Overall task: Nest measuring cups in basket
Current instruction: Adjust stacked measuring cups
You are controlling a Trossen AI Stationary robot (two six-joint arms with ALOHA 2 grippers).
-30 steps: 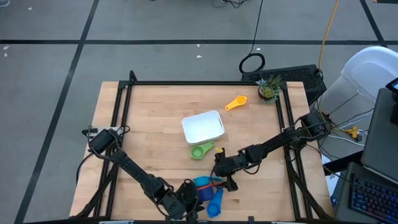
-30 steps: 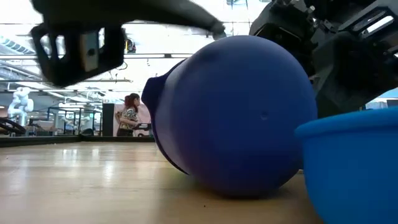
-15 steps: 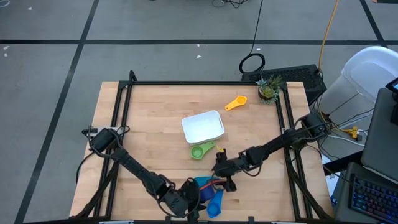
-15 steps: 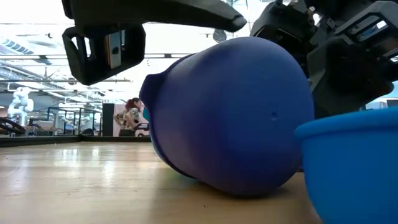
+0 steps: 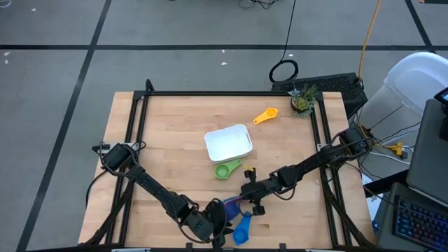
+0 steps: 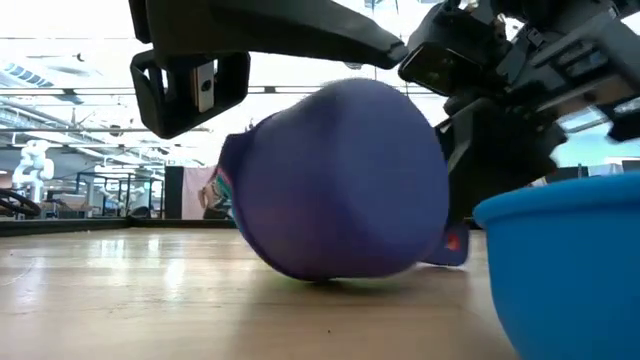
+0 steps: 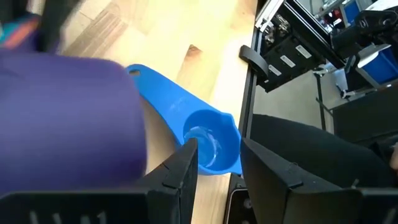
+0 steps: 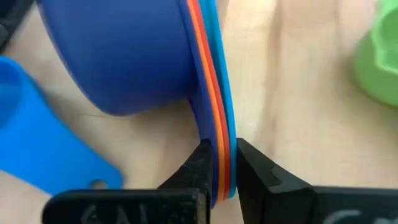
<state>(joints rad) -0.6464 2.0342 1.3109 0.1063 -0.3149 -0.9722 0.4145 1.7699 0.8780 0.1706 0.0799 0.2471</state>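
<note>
High view: the right gripper [image 5: 246,203] is seen at the near edge of the table, just at the dark blue cup [image 5: 229,207], with the light blue cup [image 5: 241,228] lying beside. The left gripper [image 5: 215,232] is placed right next to both. The white basket [image 5: 228,142] lies farther up the table, beyond the green cup [image 5: 225,170], and the yellow cup [image 5: 265,115] is well apart, near the potted plant [image 5: 302,99].

Low view: the dark blue cup [image 6: 335,185] is shown tipped on its side on the wood.

Left wrist view: the left fingers [image 7: 180,177] are seen apart, nothing is held; the light blue cup [image 7: 208,144] lies just ahead of them.

Right wrist view: the right fingers [image 8: 199,163] are clenched on stacked handles, dark blue with orange and light blue edges [image 8: 214,93]. The handles run straight away from the fingers, so the stack's long axis follows the gripper. The basket is judged to lie beyond the green cup [image 8: 379,59], so the lift should be carried that way by the right arm.
</note>
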